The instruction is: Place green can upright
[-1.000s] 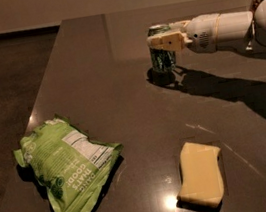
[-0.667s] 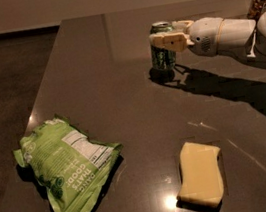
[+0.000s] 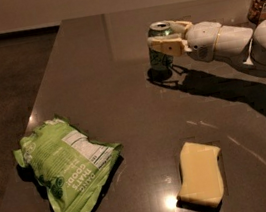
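Note:
The green can stands upright on the dark tabletop at the back middle, its silver pull-tab top facing up. My gripper reaches in from the right on a white arm. Its fingers sit on either side of the can's upper half: one tan finger crosses the front and the other lies behind near the rim. The gripper is opening around the can, whose base rests on the table.
A flat light-green snack bag lies at the front left. A pale yellow sponge lies at the front right. A dark-lidded jar stands at the back right. The table's left edge runs diagonally beside a dark floor.
The arm has sunk, uncovering the jar at the back right. The can has stayed upright in the same spot between the fingers.

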`<action>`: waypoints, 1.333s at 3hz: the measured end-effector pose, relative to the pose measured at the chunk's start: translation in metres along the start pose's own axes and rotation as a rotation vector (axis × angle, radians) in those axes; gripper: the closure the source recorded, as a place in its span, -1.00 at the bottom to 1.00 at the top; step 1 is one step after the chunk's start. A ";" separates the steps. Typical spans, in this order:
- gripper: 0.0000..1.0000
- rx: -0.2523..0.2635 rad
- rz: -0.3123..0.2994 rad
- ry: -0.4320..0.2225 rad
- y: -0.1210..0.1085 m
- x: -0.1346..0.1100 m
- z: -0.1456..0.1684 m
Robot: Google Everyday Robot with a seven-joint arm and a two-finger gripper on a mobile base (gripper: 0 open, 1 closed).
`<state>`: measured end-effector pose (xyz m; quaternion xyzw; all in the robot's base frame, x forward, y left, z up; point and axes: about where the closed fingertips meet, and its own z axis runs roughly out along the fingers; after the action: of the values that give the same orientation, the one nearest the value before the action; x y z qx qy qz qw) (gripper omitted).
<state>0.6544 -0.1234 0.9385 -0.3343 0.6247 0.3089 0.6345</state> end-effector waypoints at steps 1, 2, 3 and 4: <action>0.03 0.002 -0.037 -0.011 0.001 0.004 -0.001; -0.42 -0.001 -0.037 -0.012 0.000 0.008 -0.001; -0.89 -0.005 -0.030 -0.014 0.000 0.013 0.000; -1.00 -0.008 -0.030 -0.014 0.001 0.013 0.001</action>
<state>0.6544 -0.1221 0.9256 -0.3438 0.6138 0.3041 0.6423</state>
